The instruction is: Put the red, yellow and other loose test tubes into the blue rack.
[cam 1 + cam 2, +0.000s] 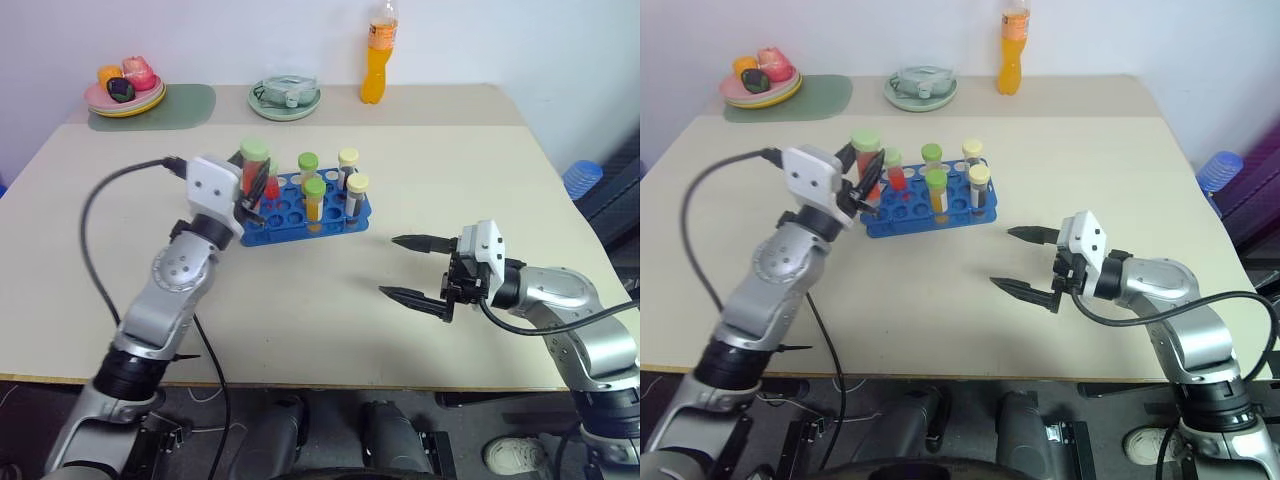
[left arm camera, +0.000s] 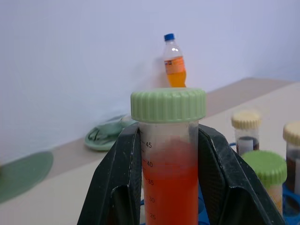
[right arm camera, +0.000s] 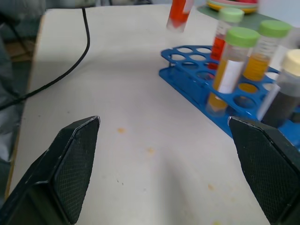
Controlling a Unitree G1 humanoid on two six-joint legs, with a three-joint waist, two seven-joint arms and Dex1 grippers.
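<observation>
Gripping red tube (image 2: 169, 178), left end effector (image 1: 250, 195); right end effector (image 1: 415, 268) agape, empty.

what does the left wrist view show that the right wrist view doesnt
Left wrist view alone: the left gripper shut on a green-capped tube of red liquid, upright, with the orange drink bottle and a pale green dish against the wall behind.

Right wrist view alone: the right gripper open over bare table, and a black cable across it.

Both: the blue rack with capped tubes already standing in it.
</observation>
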